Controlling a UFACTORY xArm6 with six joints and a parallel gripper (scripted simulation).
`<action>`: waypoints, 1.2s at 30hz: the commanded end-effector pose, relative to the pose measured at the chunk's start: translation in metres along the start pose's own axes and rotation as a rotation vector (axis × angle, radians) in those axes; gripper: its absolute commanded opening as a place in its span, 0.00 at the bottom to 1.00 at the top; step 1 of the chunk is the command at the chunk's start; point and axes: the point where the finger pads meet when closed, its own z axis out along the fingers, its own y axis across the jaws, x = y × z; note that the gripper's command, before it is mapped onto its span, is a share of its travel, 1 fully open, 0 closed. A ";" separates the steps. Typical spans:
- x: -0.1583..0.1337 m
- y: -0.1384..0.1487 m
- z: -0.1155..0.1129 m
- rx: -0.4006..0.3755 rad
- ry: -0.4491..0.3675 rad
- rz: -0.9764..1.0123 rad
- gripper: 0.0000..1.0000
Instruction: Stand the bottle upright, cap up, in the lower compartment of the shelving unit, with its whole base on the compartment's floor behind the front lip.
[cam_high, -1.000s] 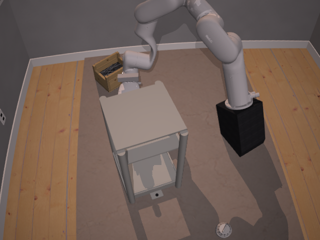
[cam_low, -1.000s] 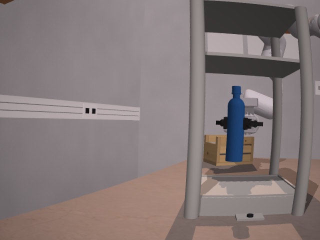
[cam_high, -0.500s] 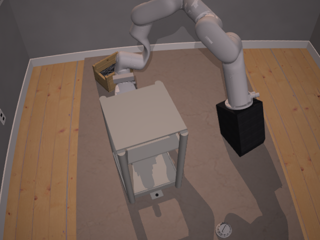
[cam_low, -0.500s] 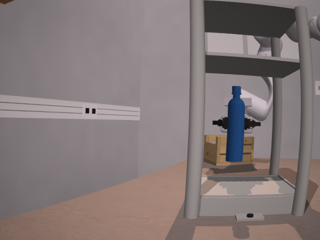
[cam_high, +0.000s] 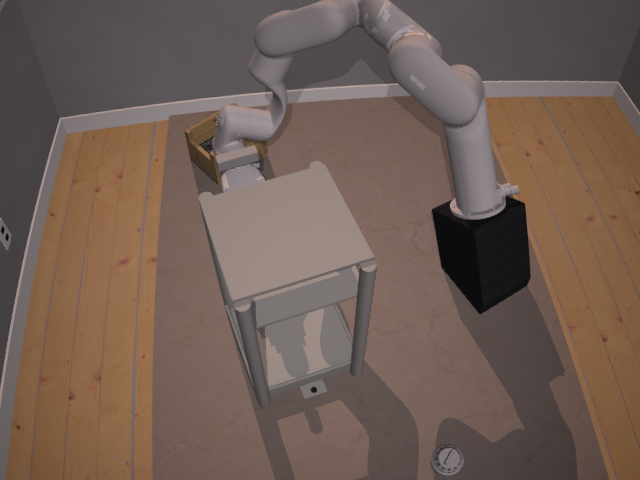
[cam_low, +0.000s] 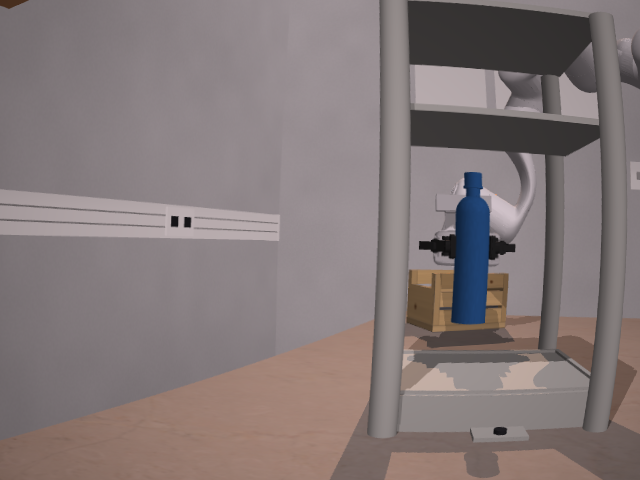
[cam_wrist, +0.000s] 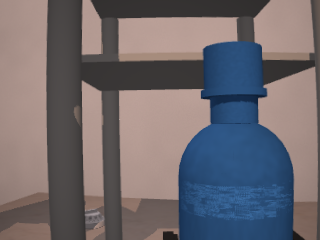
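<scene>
I see my arm (cam_high: 454, 98) arched over behind the shelf (cam_low: 393, 206), gripper (cam_low: 467, 246) level, jaws clamped on the upright bottle (cam_low: 470, 258).

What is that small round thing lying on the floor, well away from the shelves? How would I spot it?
Start at the grey shelving unit in the middle of the brown floor patch, then look past its open front toward the near edge of the room. There lies a small round dial, pale grey with a pointer across its face, the only round, flat object on the floor.
</scene>
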 end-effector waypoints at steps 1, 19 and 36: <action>0.001 0.001 0.000 0.009 0.000 -0.003 0.00; 0.001 0.001 0.010 0.009 0.000 -0.003 0.00; 0.001 0.001 0.043 0.009 0.000 -0.003 0.00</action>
